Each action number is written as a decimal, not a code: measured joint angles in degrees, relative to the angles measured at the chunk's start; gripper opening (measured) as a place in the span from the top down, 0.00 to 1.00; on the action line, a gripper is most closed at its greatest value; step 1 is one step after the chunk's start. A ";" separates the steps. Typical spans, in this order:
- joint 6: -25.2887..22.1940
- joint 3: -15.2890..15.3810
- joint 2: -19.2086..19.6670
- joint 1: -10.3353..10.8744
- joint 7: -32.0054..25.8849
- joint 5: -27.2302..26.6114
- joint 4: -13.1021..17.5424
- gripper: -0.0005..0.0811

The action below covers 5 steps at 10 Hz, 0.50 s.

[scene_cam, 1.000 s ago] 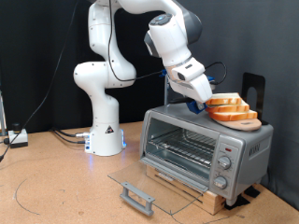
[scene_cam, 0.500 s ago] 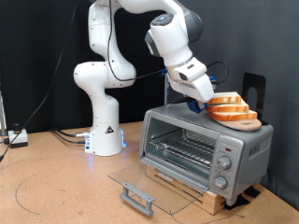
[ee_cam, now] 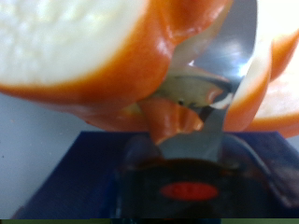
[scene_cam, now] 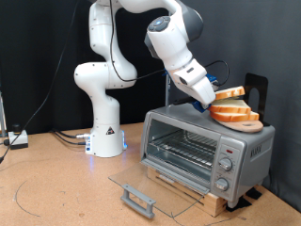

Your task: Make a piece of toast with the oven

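The silver oven [scene_cam: 202,146] stands at the exterior view's right with its glass door [scene_cam: 150,184] dropped open and the wire rack bare. On its roof a round wooden board [scene_cam: 243,123] carries a stack of bread slices [scene_cam: 235,112]. My gripper [scene_cam: 213,98] reaches in from the left at the top of the stack and is shut on the handle of a spatula under the top piece of toast [scene_cam: 230,92], which tilts up off the slices below. In the wrist view the pale toast [ee_cam: 75,47] with its orange-brown crust fills the picture, and a metal spatula blade reaches in among the slices.
The oven sits on a low wooden base [scene_cam: 202,200]. A black stand [scene_cam: 254,89] rises behind the bread. The arm's white base [scene_cam: 105,141] is at centre left, with cables and a small box [scene_cam: 17,139] at the far left.
The top slice has lifted and tilted up from the stack, with the gripper moving slightly sideways. The oven and its door have not moved.
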State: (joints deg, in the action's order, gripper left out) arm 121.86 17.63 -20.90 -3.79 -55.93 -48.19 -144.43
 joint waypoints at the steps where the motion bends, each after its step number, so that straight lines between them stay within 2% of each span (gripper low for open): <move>1: -0.05 -0.21 0.32 0.00 -0.05 -0.09 0.15 0.51; 5: 0.02 -1.12 1.49 -0.14 -0.05 -0.59 1.05 0.51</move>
State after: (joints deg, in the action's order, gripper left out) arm 121.87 16.51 -19.40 -3.93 -55.98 -48.78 -143.37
